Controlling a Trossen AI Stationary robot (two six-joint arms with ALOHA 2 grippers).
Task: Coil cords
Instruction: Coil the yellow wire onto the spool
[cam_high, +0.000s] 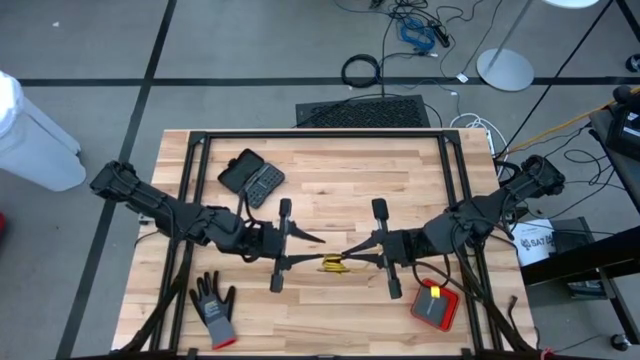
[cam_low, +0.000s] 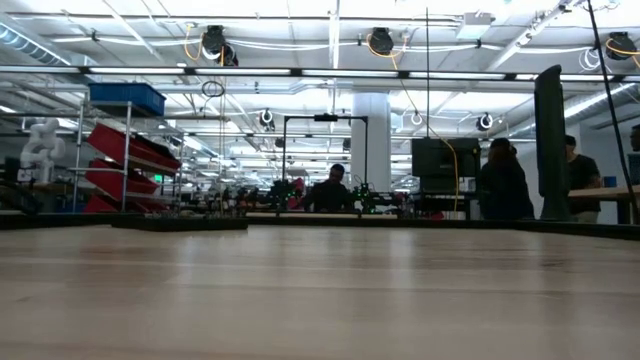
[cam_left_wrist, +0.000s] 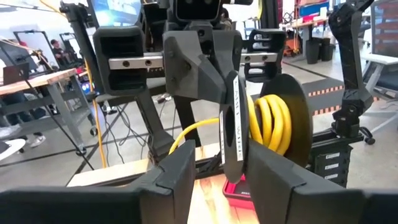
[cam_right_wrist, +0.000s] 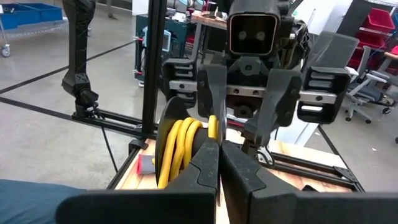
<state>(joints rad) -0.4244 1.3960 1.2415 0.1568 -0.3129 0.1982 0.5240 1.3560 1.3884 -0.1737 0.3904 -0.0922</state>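
Nearest the front edge of the wooden surface (cam_high: 330, 320) lie a grey glove (cam_high: 215, 310) on the left and a red and grey device (cam_high: 435, 303) on the right; any writing on the device is too small to make out. Just past them, near the middle, the two arms meet tip to tip. The right pincer (cam_high: 352, 262) is closed on the yellow cord (cam_high: 333, 264), its fingers pressed together with the yellow loops and a black round part (cam_right_wrist: 165, 146) at their tips. The left pincer (cam_high: 322, 262) stands partly open with its fingers on either side of the black round part; whether it is closing on it cannot be made out. From above the cord is only a small yellow patch, mostly in plain view at the fingertips. Farther back lies an open black case of small tool bits. Beyond the surface, a white box (cam_high: 536, 243) shows letters beginning "SAT", cut off by the arm.
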